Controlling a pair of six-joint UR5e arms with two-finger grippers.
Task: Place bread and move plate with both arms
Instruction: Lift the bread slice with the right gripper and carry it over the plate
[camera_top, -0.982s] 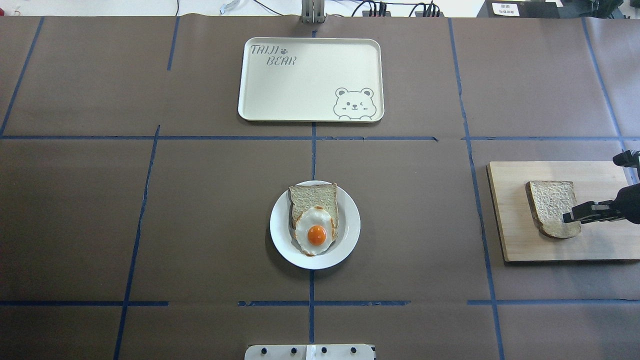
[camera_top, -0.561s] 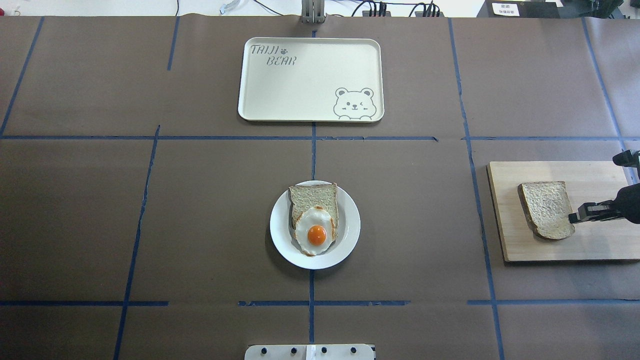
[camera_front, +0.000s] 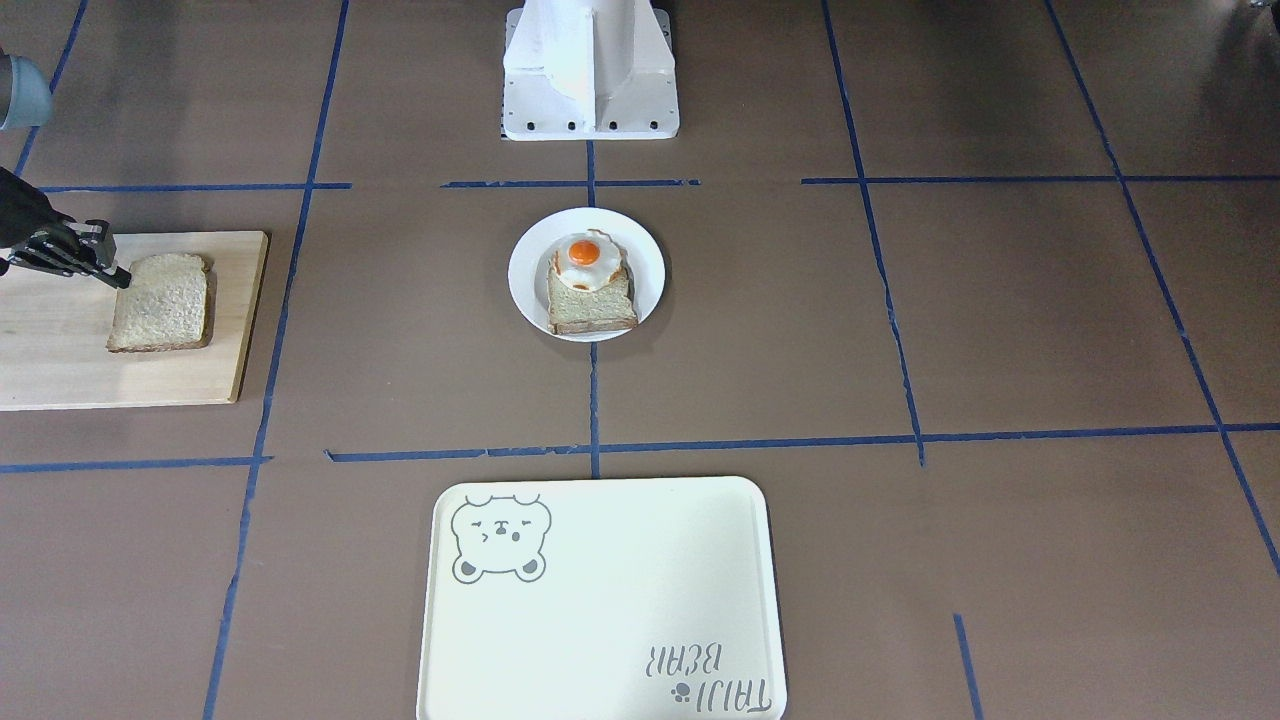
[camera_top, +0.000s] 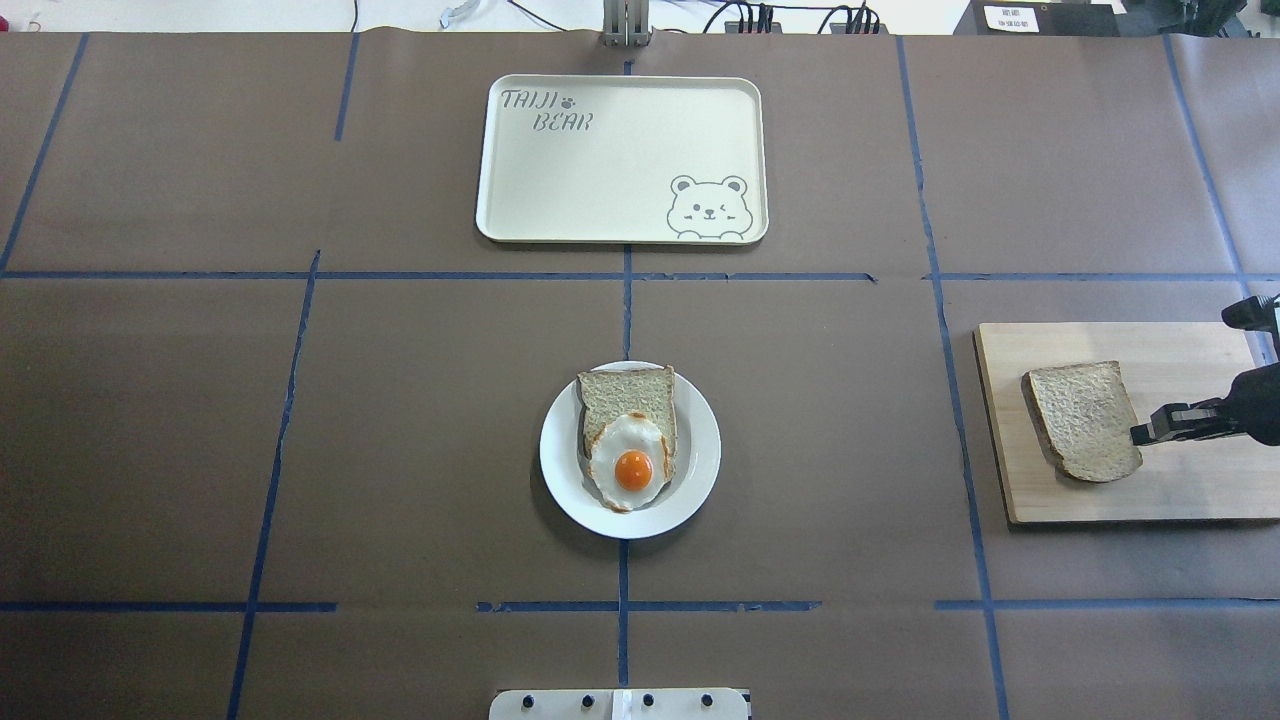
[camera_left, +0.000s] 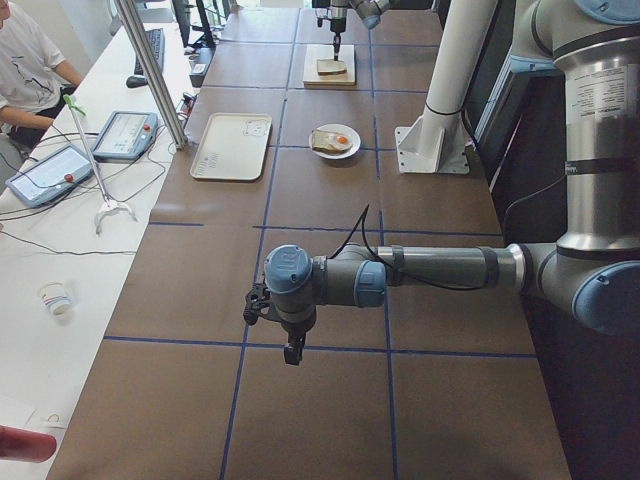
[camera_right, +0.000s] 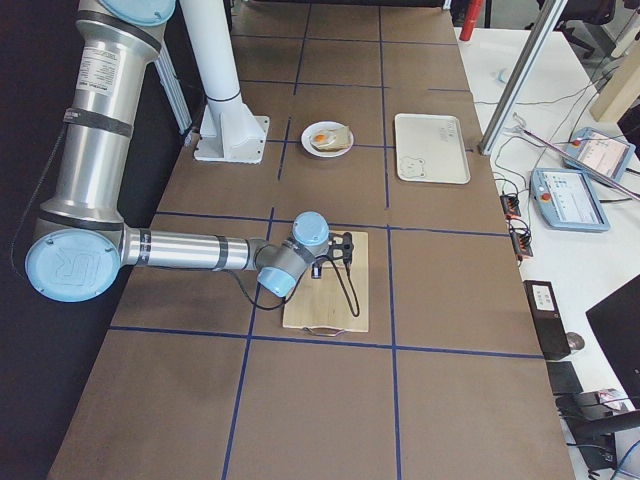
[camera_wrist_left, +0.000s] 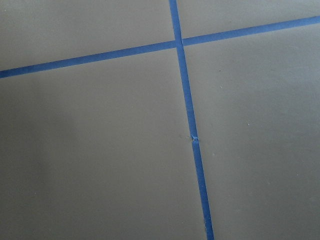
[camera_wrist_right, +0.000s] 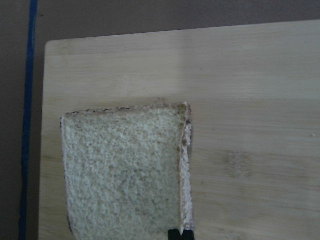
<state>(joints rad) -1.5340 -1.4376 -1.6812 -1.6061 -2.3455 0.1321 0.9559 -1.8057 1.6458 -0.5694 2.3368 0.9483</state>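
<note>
The bread (camera_top: 1082, 420) lies flat on a wooden board (camera_top: 1190, 490) at the table's right side. It also shows in the front view (camera_front: 160, 302) and at the lower left of the right wrist view (camera_wrist_right: 122, 170). My right gripper (camera_top: 1135, 436) is low over the board. Its jaws look shut, with the tips (camera_wrist_right: 180, 234) against the slice's right edge. The white plate (camera_top: 560, 490) sits at the table's middle and holds a toast slice (camera_top: 628, 395) with a fried egg (camera_top: 632, 468). My left gripper (camera_left: 291, 357) hangs over bare table far to the left. I cannot tell whether it is open.
A cream tray with a bear drawing (camera_top: 600, 180) lies at the far side of the table, behind the plate. The white pedestal (camera_front: 590, 70) stands at the robot's edge. The left wrist view shows only brown table cover and blue tape lines (camera_wrist_left: 187, 110).
The bread has slid to the left on the board and turned slightly. The right gripper's tips were over the slice a second ago and are now at its right edge.
</note>
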